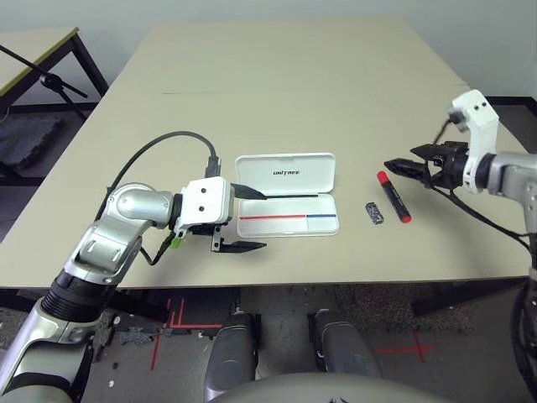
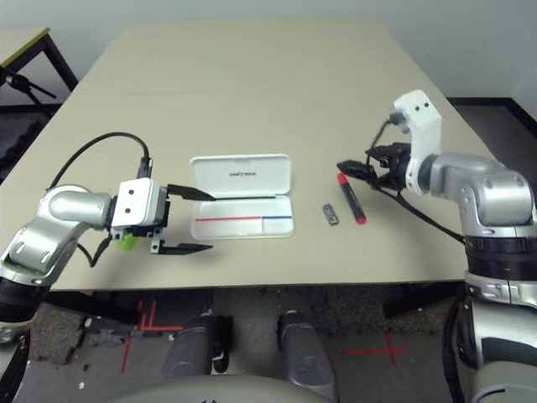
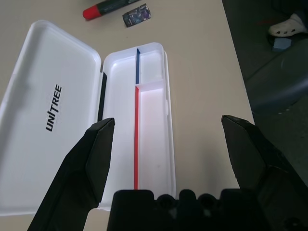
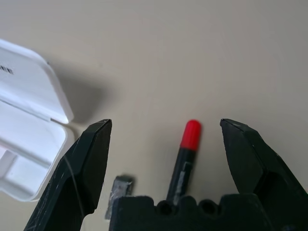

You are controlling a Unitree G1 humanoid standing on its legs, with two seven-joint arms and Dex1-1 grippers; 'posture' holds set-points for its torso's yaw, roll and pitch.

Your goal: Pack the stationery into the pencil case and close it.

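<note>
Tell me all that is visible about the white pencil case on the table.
The pencil case is a flat white rectangle with rounded corners, seemingly hard plastic. It lies open on the table, its lid folded back flat, showing dark "UNITREE" lettering. The tray has a red-and-blue stripe and a divider making a smaller compartment at the blue end. It holds nothing. No gripper touches it.

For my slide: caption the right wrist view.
Open right claw hovering over red marker, beside open pencil case.
</note>
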